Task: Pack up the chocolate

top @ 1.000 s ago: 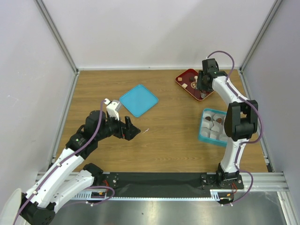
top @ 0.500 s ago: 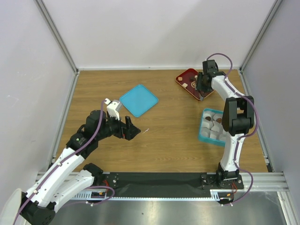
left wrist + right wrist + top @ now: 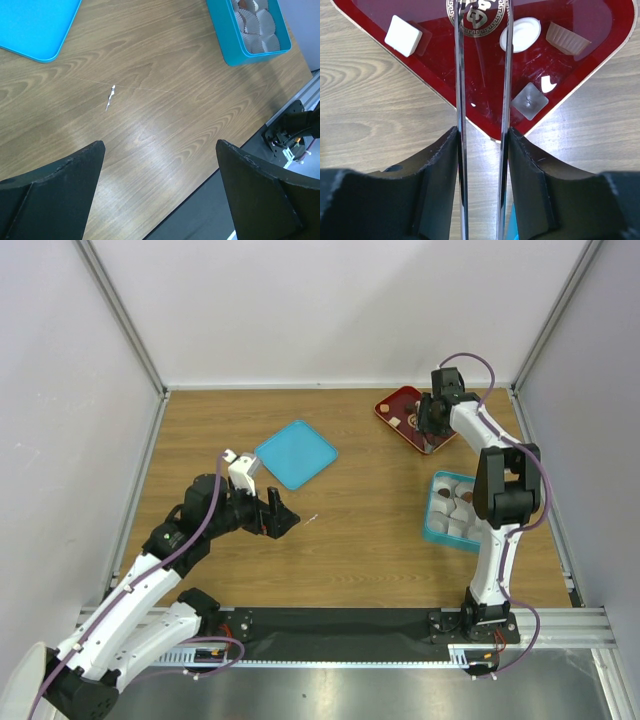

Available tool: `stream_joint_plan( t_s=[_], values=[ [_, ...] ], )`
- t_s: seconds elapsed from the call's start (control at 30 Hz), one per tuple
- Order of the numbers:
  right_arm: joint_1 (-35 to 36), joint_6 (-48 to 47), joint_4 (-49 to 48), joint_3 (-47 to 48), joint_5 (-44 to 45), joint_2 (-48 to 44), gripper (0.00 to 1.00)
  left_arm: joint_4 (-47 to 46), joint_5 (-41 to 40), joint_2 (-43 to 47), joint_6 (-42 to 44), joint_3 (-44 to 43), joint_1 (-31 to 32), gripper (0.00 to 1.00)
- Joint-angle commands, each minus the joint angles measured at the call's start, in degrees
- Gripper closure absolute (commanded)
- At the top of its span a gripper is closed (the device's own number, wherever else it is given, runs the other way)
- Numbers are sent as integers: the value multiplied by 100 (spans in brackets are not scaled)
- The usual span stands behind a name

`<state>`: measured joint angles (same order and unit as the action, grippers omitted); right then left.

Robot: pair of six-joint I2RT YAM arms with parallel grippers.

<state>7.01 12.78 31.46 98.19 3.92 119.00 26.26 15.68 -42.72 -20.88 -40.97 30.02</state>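
The chocolate lies on the dark red tray: a white square piece, a white round piece, a tan ridged piece and a pale grey square piece. My right gripper is shut on metal tongs, whose two blades reach over the tray's gold emblem with nothing between them. In the top view the right gripper is over the tray. My left gripper is open and empty over bare wood, as the left wrist view shows.
The teal compartmented box with white paper cups and a few brown pieces stands at the right; it also shows in the left wrist view. Its teal lid lies left of centre. A small white scrap lies on the wood.
My right gripper with the tongs has shifted slightly over the red tray. The left arm has not moved.
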Motion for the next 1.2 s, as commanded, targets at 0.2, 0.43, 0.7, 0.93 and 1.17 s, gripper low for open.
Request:
stream_joint_plan(
  t_s=[0.2, 0.43, 0.7, 0.93, 1.17],
  values=[
    [-68, -144, -176, 429, -32, 238, 55, -104, 67, 0, 111, -43, -58, 0],
    [-41, -214, -97, 499, 47, 115, 64, -104, 66, 0, 120, -43, -58, 0],
    [-6, -29, 132, 376, 249, -649, 67, -112, 84, 0, 111, -51, -67, 0],
    [108, 146, 509, -212, 354, -1466, 68, -148, 172, -43, 111, -51, -67, 0],
    [310, 629, 1211, -1494, 399, -2977, 68, -174, 189, -35, 111, -60, -84, 0]
  ],
)
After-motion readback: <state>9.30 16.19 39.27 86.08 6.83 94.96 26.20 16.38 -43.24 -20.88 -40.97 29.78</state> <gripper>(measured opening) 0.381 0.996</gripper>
